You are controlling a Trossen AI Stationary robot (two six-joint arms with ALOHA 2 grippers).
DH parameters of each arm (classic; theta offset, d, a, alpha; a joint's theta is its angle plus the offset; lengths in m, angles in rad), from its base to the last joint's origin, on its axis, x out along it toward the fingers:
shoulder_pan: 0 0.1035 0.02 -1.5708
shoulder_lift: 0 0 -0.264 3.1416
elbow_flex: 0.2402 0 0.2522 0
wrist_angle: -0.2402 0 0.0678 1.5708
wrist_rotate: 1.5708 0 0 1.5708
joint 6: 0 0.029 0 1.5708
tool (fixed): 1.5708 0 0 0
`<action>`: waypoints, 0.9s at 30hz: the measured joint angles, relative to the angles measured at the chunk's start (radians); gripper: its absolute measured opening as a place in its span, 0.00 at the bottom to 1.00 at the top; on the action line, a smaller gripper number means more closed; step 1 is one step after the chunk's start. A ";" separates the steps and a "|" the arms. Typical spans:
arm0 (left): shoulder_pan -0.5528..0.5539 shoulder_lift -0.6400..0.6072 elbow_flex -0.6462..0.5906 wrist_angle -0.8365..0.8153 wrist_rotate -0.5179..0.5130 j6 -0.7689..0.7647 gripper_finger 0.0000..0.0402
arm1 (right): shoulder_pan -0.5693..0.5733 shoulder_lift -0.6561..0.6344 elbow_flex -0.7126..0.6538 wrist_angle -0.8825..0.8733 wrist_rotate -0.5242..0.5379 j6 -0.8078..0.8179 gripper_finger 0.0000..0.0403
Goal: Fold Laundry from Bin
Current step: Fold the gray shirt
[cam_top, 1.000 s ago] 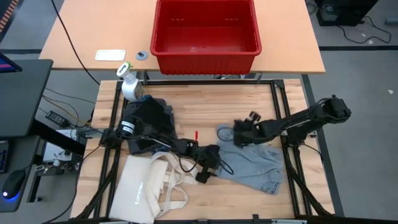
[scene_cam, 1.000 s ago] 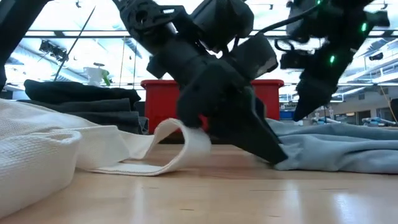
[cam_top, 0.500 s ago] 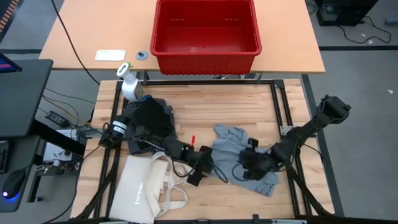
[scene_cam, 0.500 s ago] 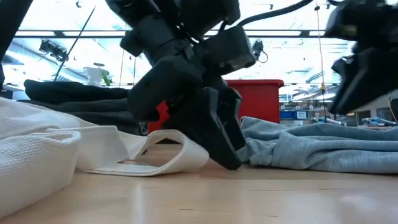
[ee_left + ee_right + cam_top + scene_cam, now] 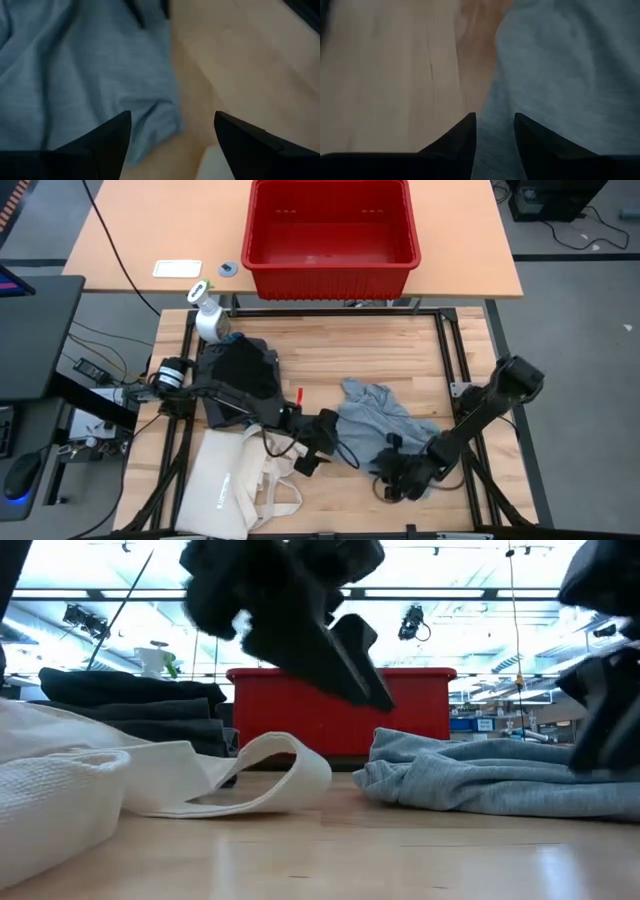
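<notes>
One red bin (image 5: 331, 230) stood on the far worktop, and garments lay on the near worktop (image 5: 370, 345): one light grey piece (image 5: 385, 415) and a stack of folded black and dark grey pieces. There were also one cream tote bag (image 5: 235, 485), one white spray bottle (image 5: 208, 315) and one small red mark (image 5: 298, 395). Two dark arms reached in, each with one pincer: the left pincer (image 5: 308, 460) and the right pincer (image 5: 393, 480).

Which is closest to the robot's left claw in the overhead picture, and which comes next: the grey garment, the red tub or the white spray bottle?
From the left gripper, near the table's front middle:
1. Grey garment, just to its right.
2. White spray bottle, at the table's back left corner.
3. Red tub, on the farther table behind.
</notes>
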 joint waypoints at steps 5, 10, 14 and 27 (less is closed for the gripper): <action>0.013 0.038 0.004 0.102 -0.001 -0.003 0.72 | 0.001 0.136 0.130 -0.185 -0.005 0.051 0.35; 0.071 0.109 0.003 0.213 0.000 0.052 0.72 | 0.001 0.192 0.215 -0.291 -0.012 0.099 0.35; 0.156 0.163 0.004 0.276 -0.014 0.074 0.72 | 0.004 0.193 0.224 -0.260 -0.046 0.094 0.35; 0.376 0.169 0.004 0.329 0.054 0.035 0.72 | 0.021 0.190 0.224 -0.204 -0.134 0.120 0.35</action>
